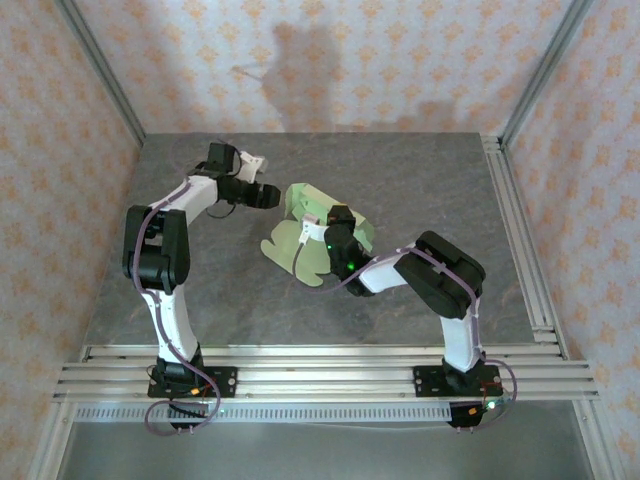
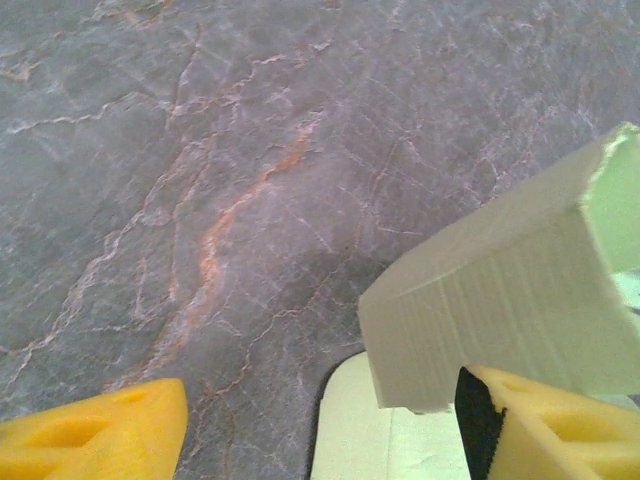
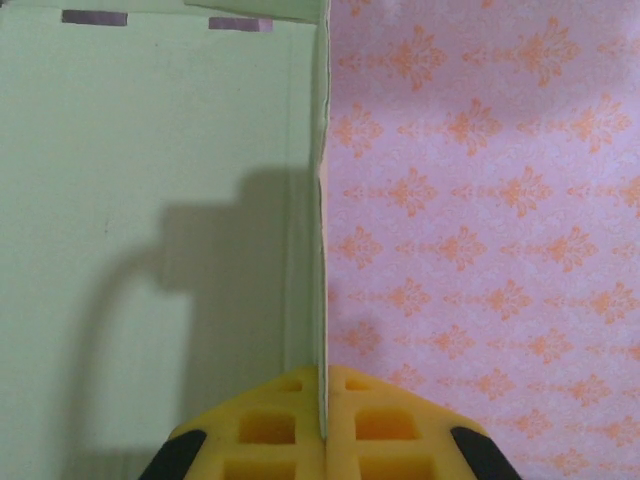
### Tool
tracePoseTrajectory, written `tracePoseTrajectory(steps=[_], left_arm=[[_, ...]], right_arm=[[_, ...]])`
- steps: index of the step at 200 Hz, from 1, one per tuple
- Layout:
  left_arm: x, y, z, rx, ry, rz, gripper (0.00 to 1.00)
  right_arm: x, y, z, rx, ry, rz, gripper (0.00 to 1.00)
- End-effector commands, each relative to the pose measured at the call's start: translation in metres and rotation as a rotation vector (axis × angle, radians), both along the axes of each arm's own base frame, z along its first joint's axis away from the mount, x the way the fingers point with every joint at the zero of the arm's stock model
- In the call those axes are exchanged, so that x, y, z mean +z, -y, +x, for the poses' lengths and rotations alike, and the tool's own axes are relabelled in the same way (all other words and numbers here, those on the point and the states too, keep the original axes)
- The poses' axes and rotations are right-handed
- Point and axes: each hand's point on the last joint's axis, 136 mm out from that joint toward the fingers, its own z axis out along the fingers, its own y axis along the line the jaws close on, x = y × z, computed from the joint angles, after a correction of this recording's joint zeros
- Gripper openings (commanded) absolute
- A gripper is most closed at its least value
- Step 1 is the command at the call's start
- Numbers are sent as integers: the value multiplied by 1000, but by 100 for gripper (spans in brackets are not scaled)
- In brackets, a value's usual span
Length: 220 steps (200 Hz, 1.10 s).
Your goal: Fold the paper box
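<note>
The paper box (image 1: pixel 298 240) lies partly folded mid-table, pale green card with rounded flaps spread flat and one wall raised. My right gripper (image 1: pixel 338 226) is shut on an upright wall of it. In the right wrist view that thin card edge (image 3: pixel 323 300) runs straight up from between the closed yellow fingertips (image 3: pixel 270 430), with a broad panel (image 3: pixel 150 200) to the left. My left gripper (image 1: pixel 270 195) stands open at the box's far-left side. In the left wrist view a raised flap (image 2: pixel 500 300) hangs just inside the right finger (image 2: pixel 560 430), over a flat tab (image 2: pixel 365 430).
The grey marbled table (image 1: pixel 420 180) runs to aluminium rails at the right (image 1: pixel 515 230) and along the near edge (image 1: pixel 320 365). Patterned walls close in the back and both sides. Both arm bases stand on the near rail.
</note>
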Motion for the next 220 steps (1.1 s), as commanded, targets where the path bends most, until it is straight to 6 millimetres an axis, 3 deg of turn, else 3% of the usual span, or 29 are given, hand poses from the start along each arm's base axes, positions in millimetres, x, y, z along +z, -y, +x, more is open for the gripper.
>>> tracePoseTrajectory(steps=[1,12,75,175,220], left_arm=[[-3,8,-3,-94,-4,43,70],[-4,11,-3,-121,-8,61,67],[-3,51,-21,-328,-62,11,66],[-1,61,-39,-381,-61,11,64],[-3,67,-39,-351,-53,10,56]], right_arm=[[0,1,-5,-5,7,1,0],[1,0,-6,-3,5,3,0],[4,1,-14,19,-12,27,0],[5,5,-27,20,-33,36,0],[4,5,-28,20,-46,43,0]])
